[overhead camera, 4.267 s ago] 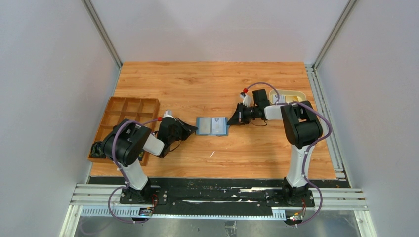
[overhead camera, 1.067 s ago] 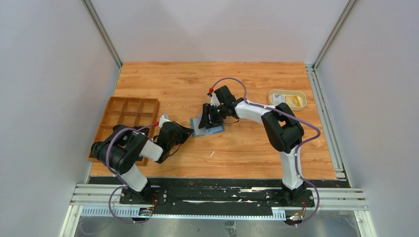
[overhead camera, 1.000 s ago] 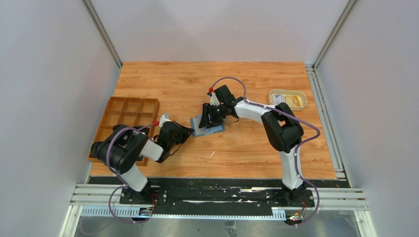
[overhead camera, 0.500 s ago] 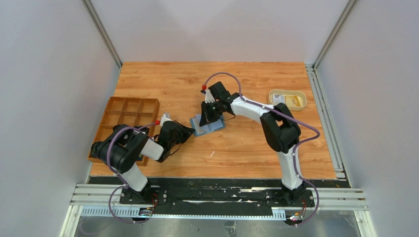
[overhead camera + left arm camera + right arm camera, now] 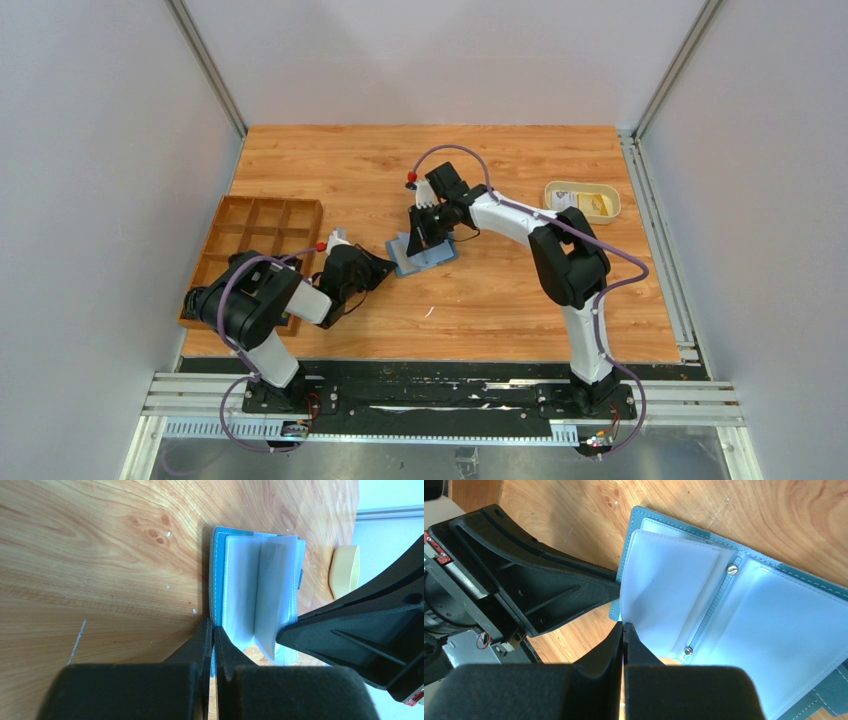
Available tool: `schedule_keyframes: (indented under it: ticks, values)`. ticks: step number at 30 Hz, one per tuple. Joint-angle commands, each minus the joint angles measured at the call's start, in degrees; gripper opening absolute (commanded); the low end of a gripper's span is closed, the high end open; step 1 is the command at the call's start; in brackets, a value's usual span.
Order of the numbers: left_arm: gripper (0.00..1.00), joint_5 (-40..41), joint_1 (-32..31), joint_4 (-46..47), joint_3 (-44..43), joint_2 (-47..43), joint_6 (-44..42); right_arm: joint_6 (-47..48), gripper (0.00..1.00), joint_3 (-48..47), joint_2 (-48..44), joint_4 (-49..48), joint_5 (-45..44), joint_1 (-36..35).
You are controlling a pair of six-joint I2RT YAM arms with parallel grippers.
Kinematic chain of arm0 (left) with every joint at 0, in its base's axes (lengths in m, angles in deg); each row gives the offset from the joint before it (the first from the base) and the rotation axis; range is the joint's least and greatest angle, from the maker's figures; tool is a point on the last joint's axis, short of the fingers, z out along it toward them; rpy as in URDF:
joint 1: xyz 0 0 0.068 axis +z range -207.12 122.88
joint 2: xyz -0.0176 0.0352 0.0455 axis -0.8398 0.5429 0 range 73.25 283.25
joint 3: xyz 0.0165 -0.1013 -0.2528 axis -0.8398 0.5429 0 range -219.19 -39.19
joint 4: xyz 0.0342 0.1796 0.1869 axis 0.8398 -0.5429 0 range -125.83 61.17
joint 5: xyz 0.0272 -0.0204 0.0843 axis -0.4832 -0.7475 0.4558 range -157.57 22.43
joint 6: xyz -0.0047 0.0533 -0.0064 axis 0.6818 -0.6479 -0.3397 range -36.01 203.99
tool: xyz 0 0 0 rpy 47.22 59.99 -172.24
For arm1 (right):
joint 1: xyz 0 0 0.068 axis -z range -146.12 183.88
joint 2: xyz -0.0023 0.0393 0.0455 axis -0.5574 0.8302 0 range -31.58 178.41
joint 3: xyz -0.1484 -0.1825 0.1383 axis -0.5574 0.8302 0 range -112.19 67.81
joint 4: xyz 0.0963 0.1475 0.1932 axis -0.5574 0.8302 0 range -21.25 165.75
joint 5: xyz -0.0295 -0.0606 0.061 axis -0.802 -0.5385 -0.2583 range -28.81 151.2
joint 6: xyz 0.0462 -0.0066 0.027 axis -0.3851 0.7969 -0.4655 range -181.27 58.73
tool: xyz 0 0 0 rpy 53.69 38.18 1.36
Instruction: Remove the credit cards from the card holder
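Note:
The blue card holder (image 5: pixel 424 256) lies open mid-table, its frosted sleeve pages showing in the left wrist view (image 5: pixel 260 592) and the right wrist view (image 5: pixel 754 615). My left gripper (image 5: pixel 388 266) is shut on the holder's blue left cover edge (image 5: pixel 213 626). My right gripper (image 5: pixel 422 238) is shut on the lower edge of one sleeve page (image 5: pixel 623 625) and holds that page raised. No card shows inside the sleeves. A whitish card (image 5: pixel 564 200) and a yellow card (image 5: pixel 599 206) lie in the cream dish (image 5: pixel 583 186).
A brown wooden compartment tray (image 5: pixel 262 228) stands at the left, partly behind my left arm. The cream dish sits at the far right and shows in the left wrist view (image 5: pixel 345 570). Metal rails run along the table's right edge. The two grippers are nearly touching.
My right arm moved from the holder's right edge and pinched a sleeve page. In the last second it shifted slightly left and back, and the holder turned a little. My left gripper kept its grip.

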Motion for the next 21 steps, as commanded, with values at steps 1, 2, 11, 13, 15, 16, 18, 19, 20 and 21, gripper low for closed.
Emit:
schedule_keyframes:
  ticks: [1, 2, 11, 13, 15, 16, 18, 19, 20, 21]
  values:
    - [0.00, -1.63, -0.50, -1.51, -0.65, 2.30, -1.80, 3.22, 0.05, -0.09, -1.94, 3.94, 5.51, 2.21]
    - [0.00, -1.81, -0.50, -1.31, -0.65, 2.53, -1.75, 3.68, 0.07, 0.11, -2.10, 4.34, 6.36, 2.61]
    - [0.00, -2.07, -0.49, -1.00, -0.78, 2.47, -2.79, 6.58, 0.53, 3.83, -5.50, 6.98, 7.07, 5.59]
    - [0.00, -2.24, -0.48, -1.00, -0.98, 2.95, -2.88, 7.03, 0.68, 3.37, -5.50, 7.83, 6.39, 5.53]
    - [0.00, -2.48, -0.43, -1.00, -1.24, 3.42, -2.86, 7.08, 0.75, 2.67, -5.10, 8.31, 5.82, 5.43]
    - [0.00, -2.62, -0.48, -0.94, -1.27, 3.59, -2.88, 7.13, 0.78, 2.23, -4.93, 8.56, 5.21, 5.30]
    - [0.00, -2.65, -0.46, -0.92, -1.28, 3.73, -2.93, 7.48, 0.82, 1.37, -4.12, 8.89, 3.83, 4.72]
    - [0.00, -2.67, -0.49, -0.92, -1.33, 3.66, -3.03, 7.55, 0.82, 1.00, -3.67, 9.05, 3.52, 4.54]
    - [0.00, -2.62, -0.50, -0.92, -1.28, 3.66, -3.06, 7.58, 0.83, 0.45, -3.09, 9.27, 3.25, 4.26]
    - [0.00, -2.68, -0.47, -0.92, -1.38, 3.63, -3.09, 7.59, 0.83, -0.08, -2.52, 9.39, 2.76, 3.98]
